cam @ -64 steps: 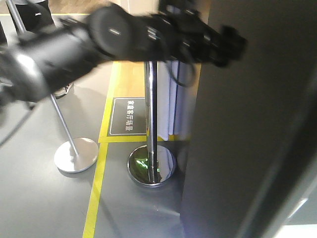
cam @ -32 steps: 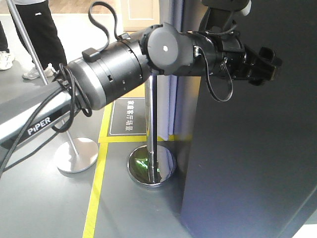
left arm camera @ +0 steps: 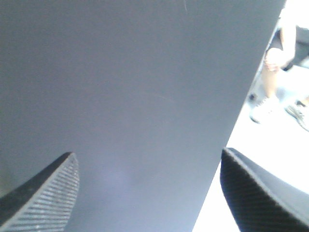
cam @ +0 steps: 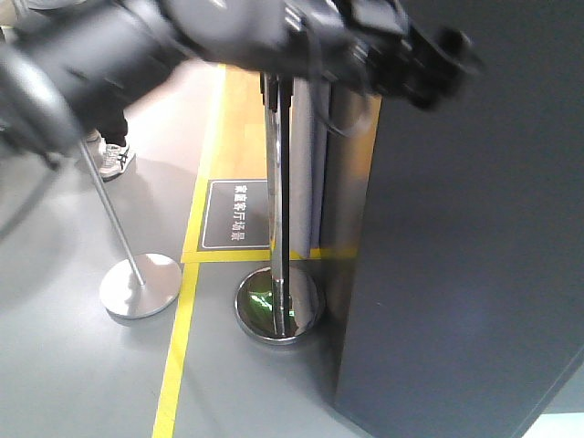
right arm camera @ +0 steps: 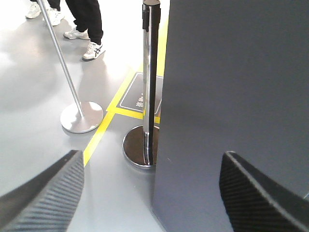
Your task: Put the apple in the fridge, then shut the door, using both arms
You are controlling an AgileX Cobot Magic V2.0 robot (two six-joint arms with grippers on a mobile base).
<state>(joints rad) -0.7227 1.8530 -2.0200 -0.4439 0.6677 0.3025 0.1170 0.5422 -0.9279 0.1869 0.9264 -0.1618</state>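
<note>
The fridge door (cam: 465, 255) shows its flat dark grey outside and fills the right of the front view. My left arm (cam: 210, 32) reaches across the top, motion-blurred, with its left gripper (cam: 445, 62) at the door's upper part. In the left wrist view the left gripper (left arm camera: 148, 162) is open, and the grey door (left arm camera: 125, 82) sits close in front of it. The right gripper (right arm camera: 153, 157) is open with nothing in it. It hangs low, facing the door's lower corner (right arm camera: 231, 111). The apple and the fridge's inside are hidden.
A chrome barrier post (cam: 278, 210) with a round base (cam: 279, 306) stands just left of the door. A second, leaning post (cam: 114, 228) stands further left on its base (cam: 140, 285). Yellow floor tape (cam: 178, 347), a dark floor sign (cam: 235, 213) and a bystander's shoe (cam: 114, 160) are nearby.
The left arm has swung upward along the door and is blurred again. The bright gap at the door's lower right has widened a little since a second ago.
</note>
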